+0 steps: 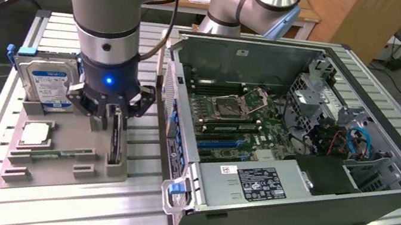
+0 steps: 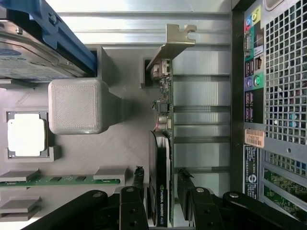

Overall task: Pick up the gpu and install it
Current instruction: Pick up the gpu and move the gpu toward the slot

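Observation:
The gpu [image 1: 115, 146] is a thin dark card standing on edge in a slot of the grey holder [image 1: 54, 171], next to the open computer case [image 1: 265, 213]. In the wrist view the gpu [image 2: 160, 143] runs away from the camera, with its silver bracket [image 2: 175, 40] at the far end. My gripper [image 1: 116, 116] hangs directly over the card. Its black fingers [image 2: 138, 178] stand open on either side of the card's near end, the gripper [image 2: 161, 176] straddling it with narrow gaps showing.
In the same holder are a silver hard drive [image 1: 44, 83] with a blue-white label, a processor chip [image 1: 34, 133] and a green memory stick [image 1: 56, 155]. The case lies open with the motherboard [image 1: 240, 119] exposed, and its rear port panel [image 2: 278, 96] is close beside the card.

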